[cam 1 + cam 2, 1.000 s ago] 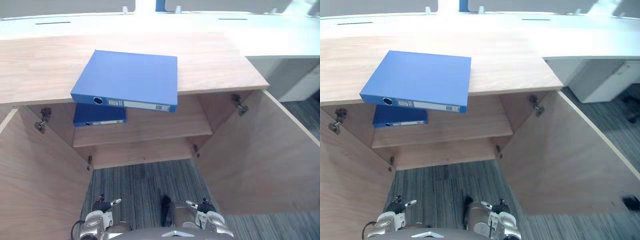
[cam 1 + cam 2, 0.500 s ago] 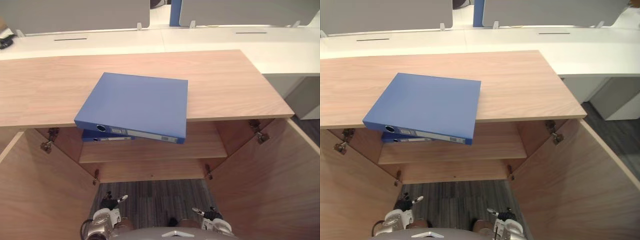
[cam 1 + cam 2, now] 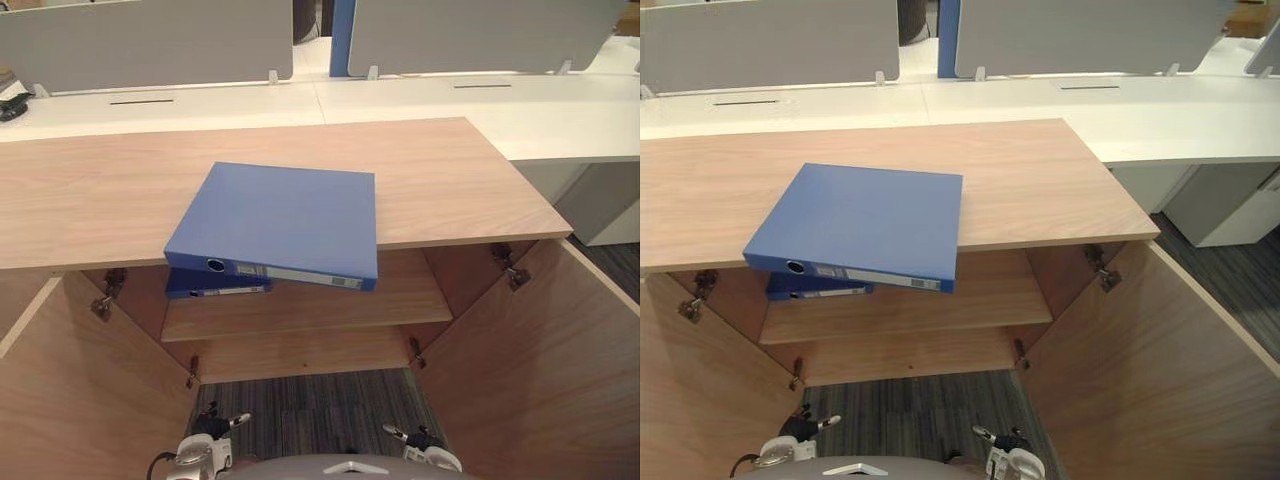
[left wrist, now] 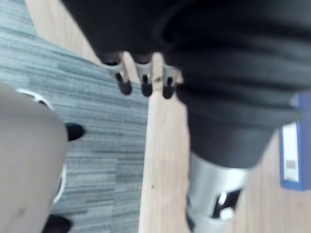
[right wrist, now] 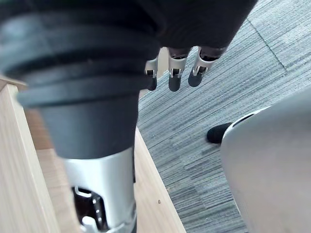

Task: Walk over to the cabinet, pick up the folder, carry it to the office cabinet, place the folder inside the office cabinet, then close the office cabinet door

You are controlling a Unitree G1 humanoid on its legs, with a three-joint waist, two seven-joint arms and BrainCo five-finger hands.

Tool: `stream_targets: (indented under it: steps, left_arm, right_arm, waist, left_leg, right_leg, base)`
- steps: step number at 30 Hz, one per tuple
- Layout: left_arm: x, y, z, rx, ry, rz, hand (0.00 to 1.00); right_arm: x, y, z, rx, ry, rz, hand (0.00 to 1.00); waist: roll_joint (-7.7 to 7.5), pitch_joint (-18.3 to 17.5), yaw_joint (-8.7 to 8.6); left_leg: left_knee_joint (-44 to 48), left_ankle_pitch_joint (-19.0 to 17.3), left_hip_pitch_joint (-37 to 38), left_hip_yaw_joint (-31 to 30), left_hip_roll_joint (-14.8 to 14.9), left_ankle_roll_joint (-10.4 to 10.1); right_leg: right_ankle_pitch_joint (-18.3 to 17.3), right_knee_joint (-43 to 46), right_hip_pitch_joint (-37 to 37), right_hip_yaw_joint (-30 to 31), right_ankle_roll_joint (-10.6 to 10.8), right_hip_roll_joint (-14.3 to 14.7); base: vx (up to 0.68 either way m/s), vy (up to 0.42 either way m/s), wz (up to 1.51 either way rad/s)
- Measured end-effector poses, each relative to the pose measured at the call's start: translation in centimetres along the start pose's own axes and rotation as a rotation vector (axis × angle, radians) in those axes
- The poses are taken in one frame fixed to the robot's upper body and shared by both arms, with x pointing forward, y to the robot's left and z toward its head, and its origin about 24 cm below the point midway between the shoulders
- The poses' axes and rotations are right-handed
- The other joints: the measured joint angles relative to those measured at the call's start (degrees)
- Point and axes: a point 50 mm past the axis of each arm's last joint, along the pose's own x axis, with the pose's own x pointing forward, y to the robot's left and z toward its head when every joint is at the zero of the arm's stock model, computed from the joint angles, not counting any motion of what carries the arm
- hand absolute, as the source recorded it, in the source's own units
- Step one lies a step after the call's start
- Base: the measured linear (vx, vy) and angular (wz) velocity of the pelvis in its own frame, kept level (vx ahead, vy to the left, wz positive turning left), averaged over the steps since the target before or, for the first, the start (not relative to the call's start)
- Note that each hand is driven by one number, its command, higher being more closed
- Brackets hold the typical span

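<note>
– On top of the light wooden cabinet (image 3: 100, 190), what is there?
– A blue ring-binder folder (image 3: 285, 220) lies flat, its labelled spine turned toward the robot. Its near edge juts out past the front lip of the top. Neither hand touches it.
– And inside the cabinet?
– Both doors stand wide open, the left door (image 3: 80, 400) and the right door (image 3: 540, 370). A second blue folder (image 3: 215, 288) lies at the left end of the inner wooden shelf (image 3: 330, 305), just below the first.
– Where are the hands?
– Low down, over the grey striped carpet (image 3: 310, 410), well apart from the folder. The left hand (image 4: 146, 83) hangs with its fingers loosely straight and holds nothing. The right hand (image 5: 175, 73) is the same, relaxed and empty.
</note>
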Motion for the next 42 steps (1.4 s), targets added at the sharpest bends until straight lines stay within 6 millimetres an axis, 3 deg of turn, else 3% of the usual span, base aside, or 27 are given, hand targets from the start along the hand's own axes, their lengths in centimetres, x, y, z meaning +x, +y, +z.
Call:
stream_targets:
  steps: [8,14,22,26,31,42]
  left_arm:
    - [-0.3,1.2,1.5,0.021,-0.102,0.065,0.00]
    - [-2.9,3.2,7.3,-0.022,-0.447,0.156,0.00]
    - [-6.4,3.2,12.1,-0.022,-0.744,0.189,0.00]
    - [-9.0,2.8,14.7,0.071,-0.920,0.215,0.00]
    - [-11.3,2.7,16.2,0.121,-1.061,0.246,0.00]
    - [-13.5,2.5,17.3,0.231,-1.188,0.280,0.00]
  right_arm:
    - [0.0,0.2,0.4,-0.022,-0.018,0.006,0.00]
    - [-0.1,0.1,0.4,-0.029,-0.038,0.001,0.00]
    - [-0.3,-0.1,0.0,-0.033,-0.045,-0.017,0.00]
    - [-0.4,0.0,0.1,-0.042,-0.057,-0.011,0.00]
    - [-0.5,-0.1,0.0,-0.049,-0.064,-0.010,0.00]
    - [-0.4,-0.2,-0.4,-0.065,-0.041,-0.021,0.00]
  waist:
    - [-0.53,0.16,0.06]
    - [-0.63,0.17,0.60]
    - [-0.48,0.14,0.97]
    - [-0.44,0.17,0.98]
    - [-0.50,-0.13,0.91]
    - [-0.68,-1.72,0.80]
  left_leg:
    - [-2.38,0.86,0.74,-4.67,-1.77,0.48]
    - [-3.50,1.02,0.45,-7.35,-2.44,0.73]
    - [-4.26,1.29,1.85,-9.05,-2.84,1.42]
    - [-4.15,0.85,2.73,-9.04,-2.75,1.53]
    - [-3.98,0.58,2.88,-9.07,-2.60,1.51]
    - [-4.27,1.00,2.78,-9.82,-2.66,1.59]
  right_leg:
    - [1.04,-2.16,0.85,-0.06,0.37,-0.40]
    - [0.31,-1.98,1.06,-1.33,0.77,-0.86]
    - [-0.20,-1.45,2.91,-2.98,0.65,-1.07]
    - [-0.44,-1.25,3.79,-2.92,0.32,-1.07]
    - [-1.72,0.67,3.04,-2.63,0.43,-1.20]
    - [-1.68,0.40,2.81,-3.11,0.62,-1.01]
  base:
    - [-0.06,0.010,0.02]
    - [0.02,0.011,0.09]
    - [0.08,0.009,0.13]
    - [-0.02,-0.005,-0.01]
    - [-0.07,-0.017,-0.02]
    - [-0.01,-0.008,0.02]
